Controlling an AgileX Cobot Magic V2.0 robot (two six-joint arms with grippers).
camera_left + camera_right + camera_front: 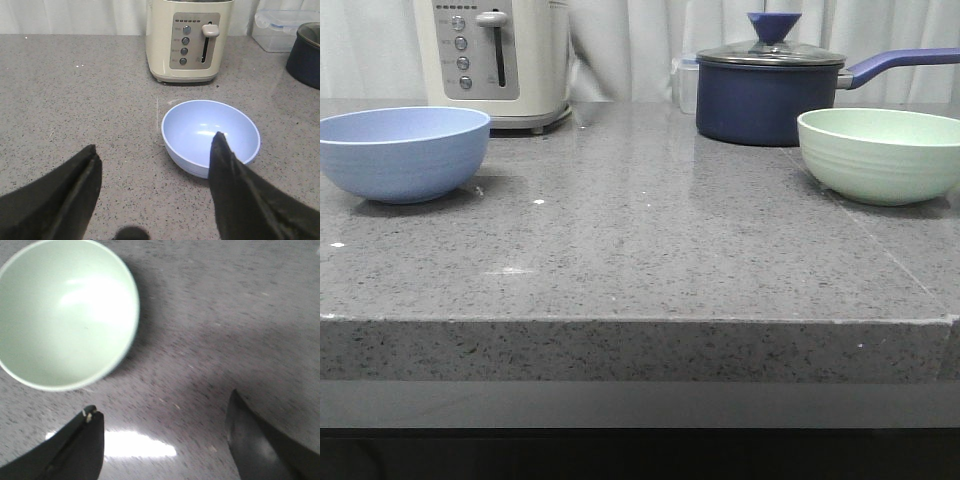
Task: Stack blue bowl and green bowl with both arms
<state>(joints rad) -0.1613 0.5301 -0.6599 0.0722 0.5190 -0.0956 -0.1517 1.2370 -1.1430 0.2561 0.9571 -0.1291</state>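
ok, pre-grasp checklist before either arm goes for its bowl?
1. Blue bowl upright and empty: ok.
2. Green bowl upright and empty: ok.
3. Left tool open, holding nothing: ok.
4. Right tool open, holding nothing: ok.
5. Bowls stacked: not ok, they sit apart at opposite ends of the counter.
6. Room around the green bowl: ok, the right wrist view shows clear counter beside it for the gripper.

Kitchen: speckled grey stone counter (640,250), cream toaster (500,60), lidded navy saucepan (765,95), curtain behind.
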